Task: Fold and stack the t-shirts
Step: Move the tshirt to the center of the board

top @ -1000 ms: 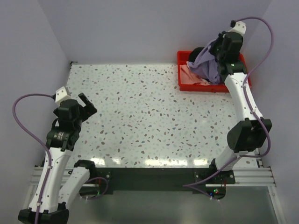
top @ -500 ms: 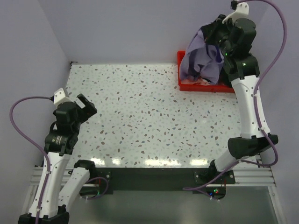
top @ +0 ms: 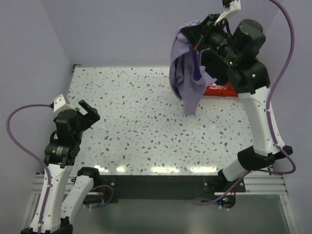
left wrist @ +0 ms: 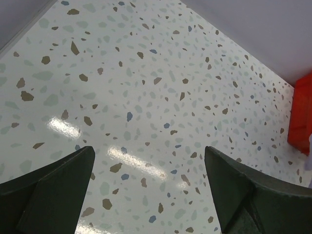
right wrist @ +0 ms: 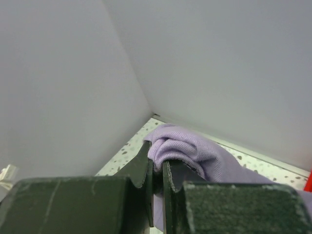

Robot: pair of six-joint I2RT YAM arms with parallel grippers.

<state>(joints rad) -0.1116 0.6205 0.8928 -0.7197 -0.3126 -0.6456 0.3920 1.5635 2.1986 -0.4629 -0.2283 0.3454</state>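
Note:
My right gripper [top: 194, 36] is shut on the lavender t-shirt [top: 186, 78] and holds it high above the table's back right part. The shirt hangs down in a bunch, its lower end near the table. In the right wrist view the cloth [right wrist: 195, 148] is pinched between the fingers [right wrist: 144, 168]. A bit of pale pink cloth [top: 222, 88] shows in the red tray [top: 214, 90] behind my arm. The black t-shirt is partly hidden. My left gripper [top: 84, 113] is open and empty over the table's left side; its fingers [left wrist: 53, 183] frame bare table.
The red tray stands at the back right corner, mostly hidden by the right arm; its edge shows in the left wrist view [left wrist: 302, 117]. Walls close the table at the back, left and right. The speckled tabletop [top: 136, 122] spreads between the arms.
My right gripper has lifted the lavender t-shirt out of the red tray and carried it up and to the left. My left arm has shifted slightly.

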